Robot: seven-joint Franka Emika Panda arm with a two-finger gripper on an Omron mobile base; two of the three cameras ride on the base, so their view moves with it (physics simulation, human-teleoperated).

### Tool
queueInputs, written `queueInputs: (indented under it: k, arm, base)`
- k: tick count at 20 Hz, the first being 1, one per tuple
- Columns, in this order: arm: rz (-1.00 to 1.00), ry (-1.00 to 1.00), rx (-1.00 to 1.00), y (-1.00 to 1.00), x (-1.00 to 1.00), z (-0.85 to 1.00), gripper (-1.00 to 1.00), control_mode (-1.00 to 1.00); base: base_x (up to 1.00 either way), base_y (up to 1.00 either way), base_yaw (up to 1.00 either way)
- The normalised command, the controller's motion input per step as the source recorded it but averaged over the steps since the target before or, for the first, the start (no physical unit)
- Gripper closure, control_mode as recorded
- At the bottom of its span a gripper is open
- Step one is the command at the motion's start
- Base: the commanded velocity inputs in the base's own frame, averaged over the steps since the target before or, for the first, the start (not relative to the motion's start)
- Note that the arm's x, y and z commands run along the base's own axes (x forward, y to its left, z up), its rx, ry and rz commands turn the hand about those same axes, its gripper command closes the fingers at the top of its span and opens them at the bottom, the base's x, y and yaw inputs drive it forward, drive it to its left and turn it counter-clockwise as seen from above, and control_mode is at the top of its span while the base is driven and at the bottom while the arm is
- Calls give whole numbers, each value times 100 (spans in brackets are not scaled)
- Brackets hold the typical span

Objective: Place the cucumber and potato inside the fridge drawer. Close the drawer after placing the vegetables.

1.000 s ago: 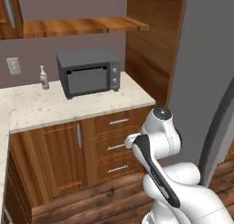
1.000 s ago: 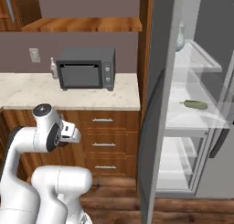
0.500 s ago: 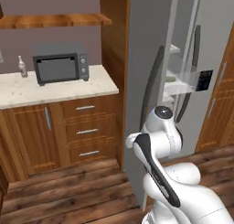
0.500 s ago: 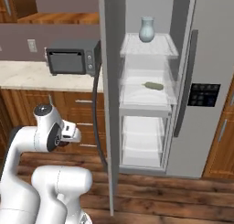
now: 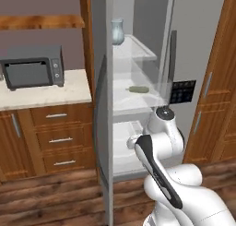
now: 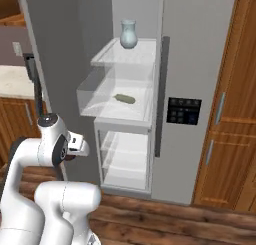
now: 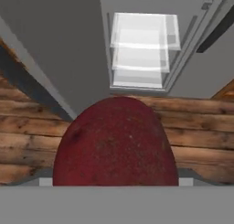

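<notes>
Left of the fridge (image 6: 200,64) sits a microwave (image 5: 32,66). The gripper (image 7: 116,184) is spread wide around the potato (image 7: 115,143), low before the fridge. The cucumber (image 6: 125,98) lies in the pulled-out drawer (image 6: 100,106), below a vase (image 6: 128,34).

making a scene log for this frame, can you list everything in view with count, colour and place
dark green elongated cucumber: 1, lies in the drawer
translucent frosted plastic fridge drawer: 1, clear, pulled out of the grey fridge
dark reddish-brown round potato: 1, close before the hand camera, between the fingers
pale blue-grey glass vase: 1, on the shelf above the drawer
dark grey toaster oven: 1, on the speckled beige counter
wooden cabinet drawers: 3, brown, under the counter
white robot arm: 1, before the fridge
gripper: 1, holding the potato
</notes>
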Motion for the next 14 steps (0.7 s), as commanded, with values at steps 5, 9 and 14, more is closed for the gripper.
queueInputs:
  k: [5, 9, 14]
  arm:
    - [0, 0, 0, 0, 0, 0, 100, 100]
    - [0, 0, 0, 0, 0, 0, 100, 100]
    - [0, 0, 0, 0, 0, 0, 100, 100]
  base:
    - [60, -100, 21]
    - [41, -77, 27]
    - [33, -55, 34]
